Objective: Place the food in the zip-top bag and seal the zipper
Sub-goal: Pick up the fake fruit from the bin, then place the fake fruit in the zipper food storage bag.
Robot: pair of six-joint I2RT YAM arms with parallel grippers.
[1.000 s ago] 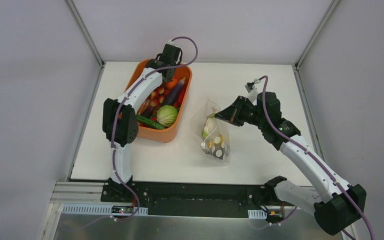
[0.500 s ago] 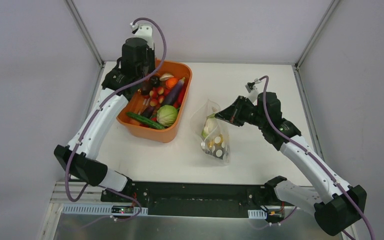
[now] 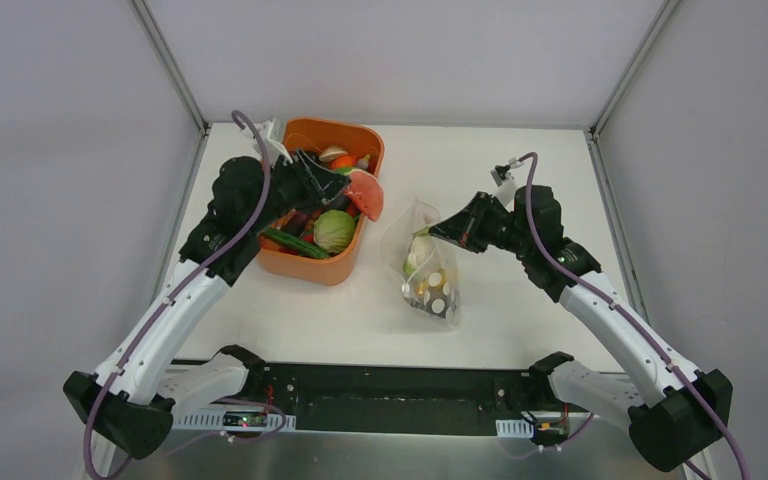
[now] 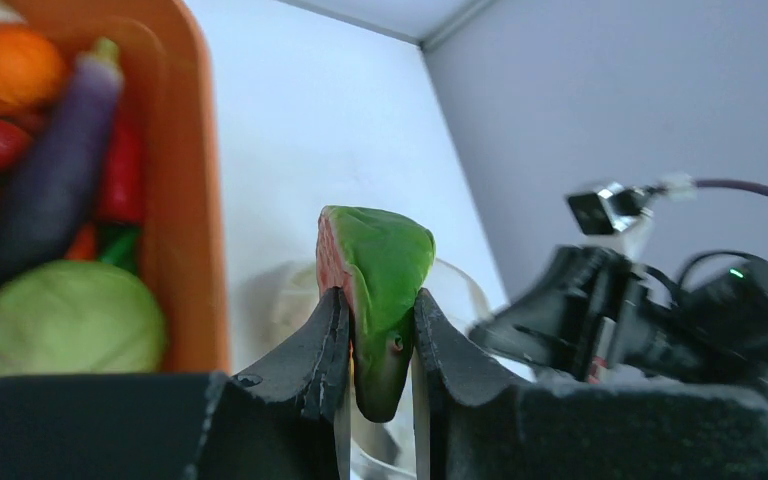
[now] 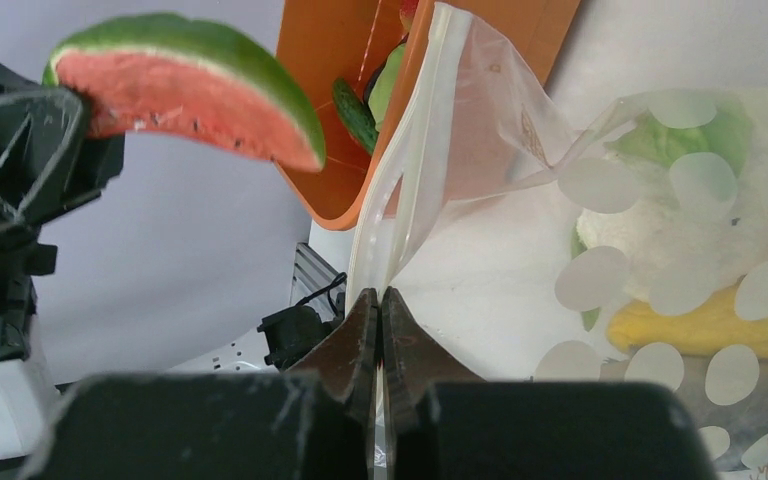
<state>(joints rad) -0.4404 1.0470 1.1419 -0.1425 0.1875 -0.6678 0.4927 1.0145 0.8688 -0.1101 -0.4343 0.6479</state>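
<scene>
My left gripper is shut on a red melon slice with a green rind, held in the air over the tub's right rim, left of the bag. It also shows in the right wrist view. The clear dotted zip-top bag lies on the table holding a white cauliflower, a yellow pepper and something green. My right gripper is shut on the bag's zipper strip, holding the mouth up and open.
The orange tub stands at the back left with an eggplant, a green cabbage, a cucumber and other toy food. White walls and metal posts bound the table.
My left arm has lifted out of the tub with the melon slice and swung right toward the bag. The right arm and the bag have not moved.
</scene>
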